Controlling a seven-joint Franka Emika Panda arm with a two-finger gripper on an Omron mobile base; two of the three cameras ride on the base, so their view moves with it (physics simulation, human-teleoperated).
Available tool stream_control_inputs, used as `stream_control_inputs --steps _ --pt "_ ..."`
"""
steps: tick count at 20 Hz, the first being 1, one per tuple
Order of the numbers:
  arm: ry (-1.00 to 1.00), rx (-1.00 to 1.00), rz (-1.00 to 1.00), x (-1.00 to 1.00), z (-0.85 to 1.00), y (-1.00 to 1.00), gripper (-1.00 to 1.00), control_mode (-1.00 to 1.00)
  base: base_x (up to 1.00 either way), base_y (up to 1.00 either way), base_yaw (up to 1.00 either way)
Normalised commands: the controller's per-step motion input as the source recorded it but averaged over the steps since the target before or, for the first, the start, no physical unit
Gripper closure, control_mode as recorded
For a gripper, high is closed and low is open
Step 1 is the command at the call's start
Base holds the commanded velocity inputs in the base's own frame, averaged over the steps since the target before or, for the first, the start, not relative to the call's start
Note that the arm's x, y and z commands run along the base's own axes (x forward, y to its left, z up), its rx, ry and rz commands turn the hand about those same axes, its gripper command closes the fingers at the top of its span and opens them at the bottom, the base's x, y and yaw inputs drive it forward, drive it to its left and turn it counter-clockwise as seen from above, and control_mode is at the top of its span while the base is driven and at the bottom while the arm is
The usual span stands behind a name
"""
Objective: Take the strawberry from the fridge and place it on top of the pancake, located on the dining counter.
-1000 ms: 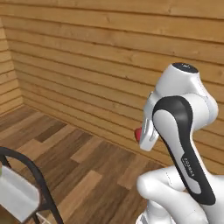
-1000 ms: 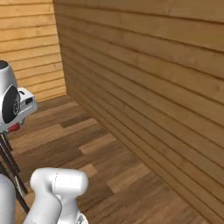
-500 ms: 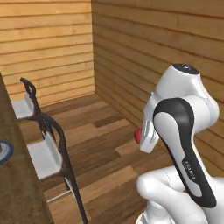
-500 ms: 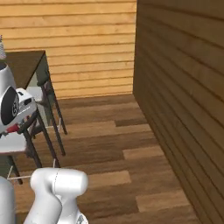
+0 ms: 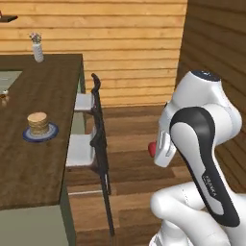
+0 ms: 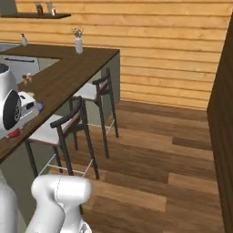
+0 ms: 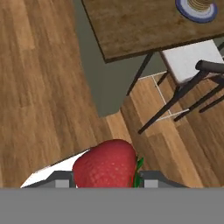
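Holding the strawberry [image 7: 105, 164] between its two fingers, my hand [image 7: 106, 180] is closed partway around the red fruit, which sits right at the bottom of the hand view with a bit of green leaf on one side. In the left base view I see the same strawberry [image 5: 152, 149] as a small red spot poking out beside the white wrist, up in the air over the wooden floor [image 5: 134, 158]. In the right base view it shows as a red tip [image 6: 12, 134] under the wrist at the left edge.

Beyond the hand, two dark-framed chairs [image 5: 93, 144] with pale seats stand along the edge of the tabletop [image 5: 29, 158], a long dark brown wooden surface on a grey-green base. On it sits the pancake [image 5: 38, 123], a small tan stack on a round blue-grey plate [image 5: 51, 133], well apart from the hand. Farther along the tabletop stands a small white vase [image 5: 38, 52]. Wood-plank walls [image 5: 134, 48] close off the room behind.
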Motion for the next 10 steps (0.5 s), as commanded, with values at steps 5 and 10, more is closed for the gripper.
stream_control_inputs --steps 5,10 --pt "0.00 0.00 0.00 0.00 0.00 0.00 1.00 1.00 0.43 -0.50 0.71" --pt "0.00 0.00 0.00 0.00 0.00 0.00 1.00 1.00 0.48 -0.58 0.68"
